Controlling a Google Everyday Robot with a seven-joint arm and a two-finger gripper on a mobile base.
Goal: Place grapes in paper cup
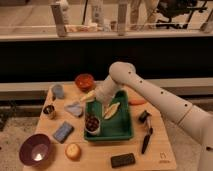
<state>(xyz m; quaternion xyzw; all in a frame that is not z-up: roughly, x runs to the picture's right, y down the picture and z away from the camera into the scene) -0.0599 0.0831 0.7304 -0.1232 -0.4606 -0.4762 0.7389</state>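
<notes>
counter (102, 152): carries all that follows
tray (129, 131): middle of the counter
paper cup (93, 131): in the tray's front left corner
grapes (91, 121): in the paper cup
gripper (90, 97): above the tray's back left corner, behind the paper cup
small bowl (84, 80): behind the tray, near the counter's back edge
mug (57, 91): back left, left of the small bowl
can (49, 110): before the mug, by the left edge
sponge (63, 131): left of the tray, before the can
large bowl (35, 149): front left corner
round fruit (73, 151): just right of the large bowl
black-handled utensil: right of the tray
</notes>
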